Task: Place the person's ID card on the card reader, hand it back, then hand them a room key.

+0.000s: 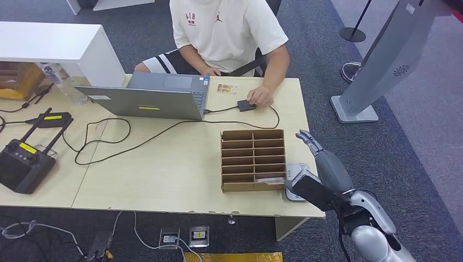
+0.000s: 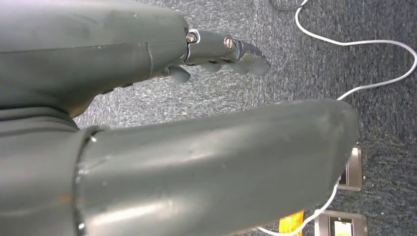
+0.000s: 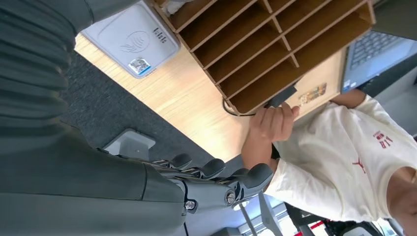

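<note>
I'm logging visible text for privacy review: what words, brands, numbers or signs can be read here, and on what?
"AIR": red letters on the person's white T-shirt, beside a red jumping-figure logo.
Contactless wave sign: on the white card reader; its QR sticker is too small to read.
Yellow labels on the laptop and controller: blurred.

Light wood table [image 1: 164, 164], two panels w/ seam at left. On it: open grey laptop [image 1: 150, 98] at far side; small black device [image 1: 245, 105] just right of laptop, cabled, person's hand [image 1: 260, 96] resting on it; small card [image 1: 226, 88] near far edge. Cardboard slotted organizer [image 1: 253, 159] at near right; white card reader [image 3: 132, 40] just beside it at near-right corner. Black cable [image 1: 109, 143] looped mid-table. Black controller [image 1: 23, 164] and black box w/ yellow label [image 1: 52, 118] at left.
</note>
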